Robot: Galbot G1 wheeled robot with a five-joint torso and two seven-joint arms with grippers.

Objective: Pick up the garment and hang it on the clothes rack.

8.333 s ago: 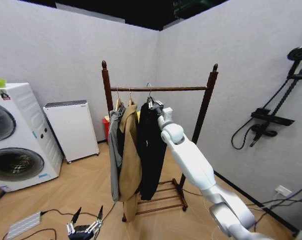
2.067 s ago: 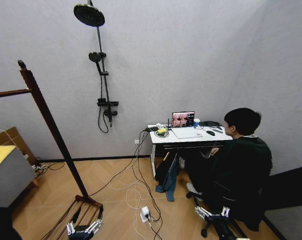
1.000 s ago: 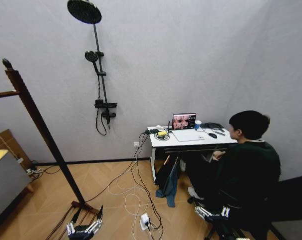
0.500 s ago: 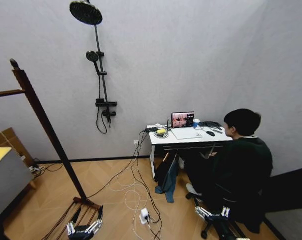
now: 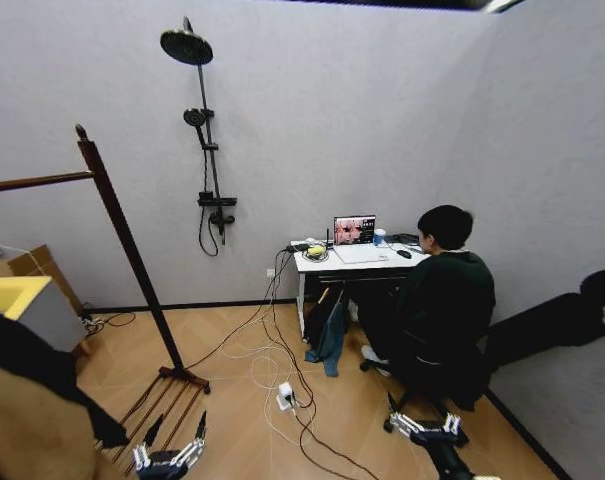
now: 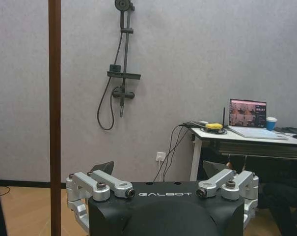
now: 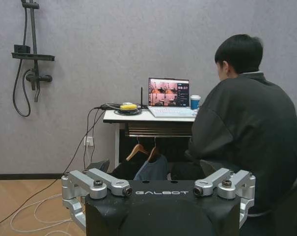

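Wood floor, grey walls. Dark reddish-brown wooden clothes rack [image 5: 122, 235] rises just beyond the empty, spread-fingered left gripper [image 5: 169, 456]; right gripper [image 5: 422, 428] likewise empty, splayed.

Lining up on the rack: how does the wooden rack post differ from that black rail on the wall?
The dark reddish-brown wooden clothes rack stands free on the floor, while the black metal shower rail is fixed to the wall. The clothes rack ends in a knob and carries a horizontal bar; the shower rail carries a round head and a hanging hose. Both are tall and slim.
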